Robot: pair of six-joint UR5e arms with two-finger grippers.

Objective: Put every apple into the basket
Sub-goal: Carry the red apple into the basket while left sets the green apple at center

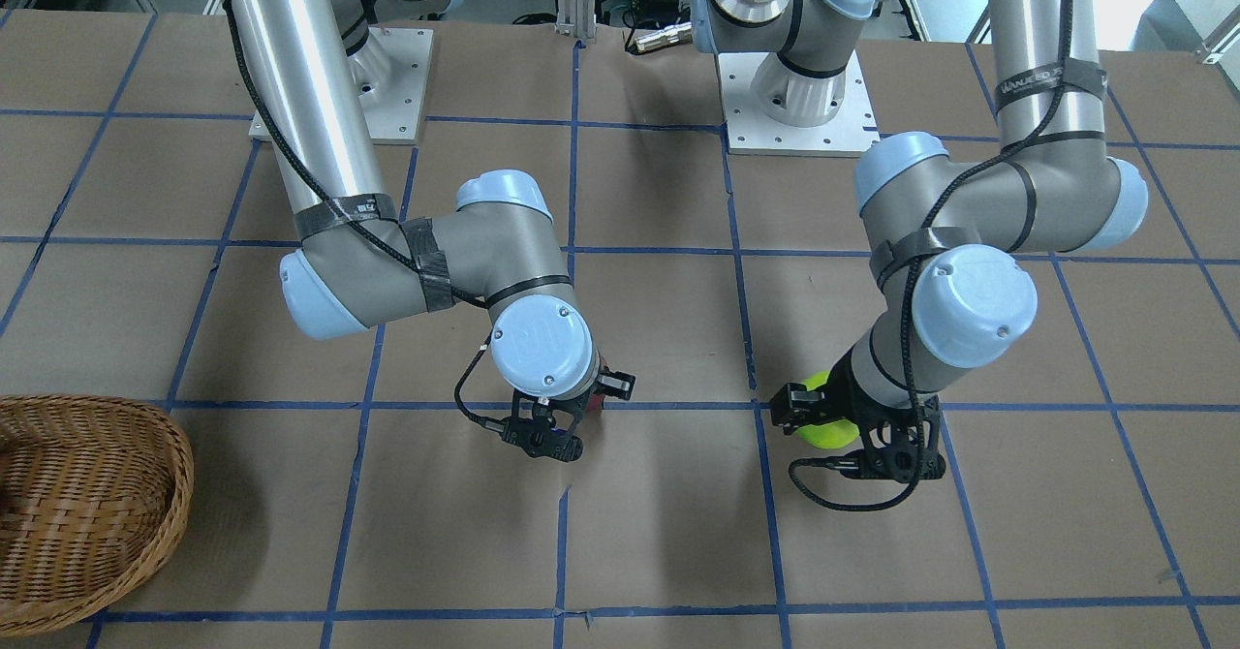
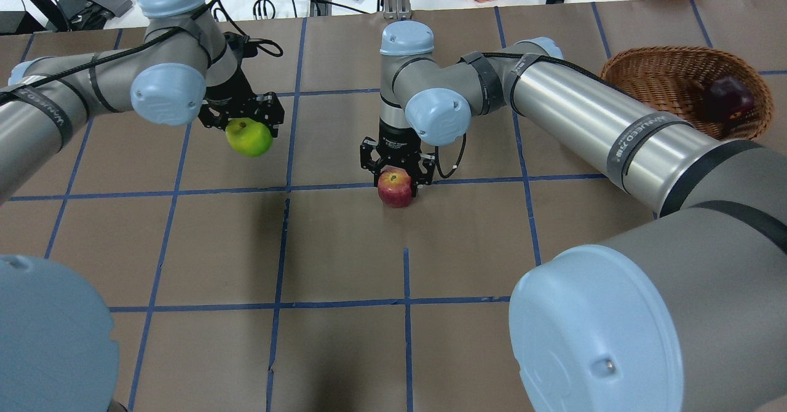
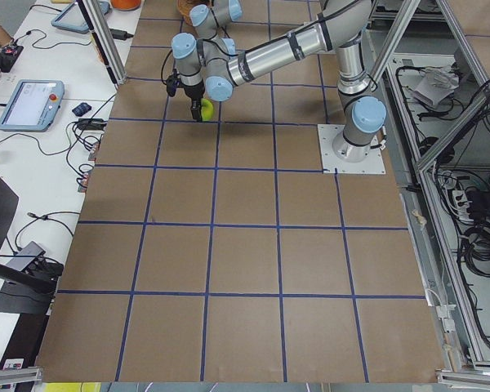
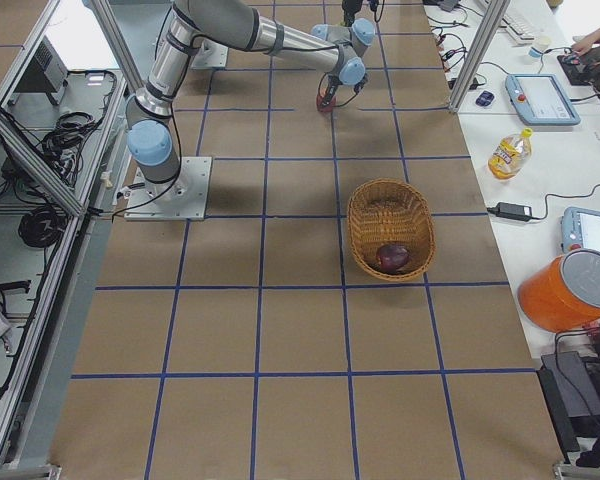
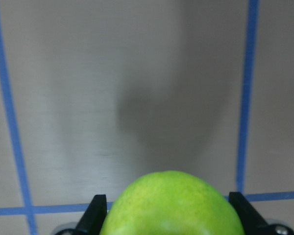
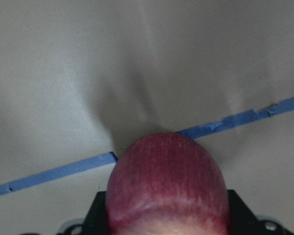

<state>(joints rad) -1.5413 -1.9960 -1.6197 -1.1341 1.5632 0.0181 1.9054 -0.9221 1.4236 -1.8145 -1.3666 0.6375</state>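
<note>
**Green and red apples both gripped, maroon one in the basket**

Green apple (image 5: 171, 203) was right up in the left wrist camera's face. It filled the bottom middle of the frame, with a black finger (image 5: 95, 215) pressed against either side. So the left gripper (image 2: 245, 124) was clamped on it, no question. From overhead, that pair sat in the upper left of the frame. The apple looked lifted clear of the surface (image 2: 344, 246), with its shadow falling separately on the brown paper lower down.

Same story on the other arm. The red apple (image 6: 167, 181) filled the bottom of the right wrist view, going yellowish at the very lower edge, and was squeezed on both flanks. Overhead, the right gripper (image 2: 398, 177) pointed straight down at the centre of the frame, closed around that apple right next to a blue tape line (image 2: 332, 187). Couldn't tell whether the red one was touching the surface or sitting just above it.

Basket (image 2: 652, 80) was way off in the upper right of the overhead frame, well apart from both grippers. The maroon apple (image 2: 728, 98) was lying inside it, toward its right-hand side. In the front-facing view only a piece of the basket showed, in the lower left corner.
</note>
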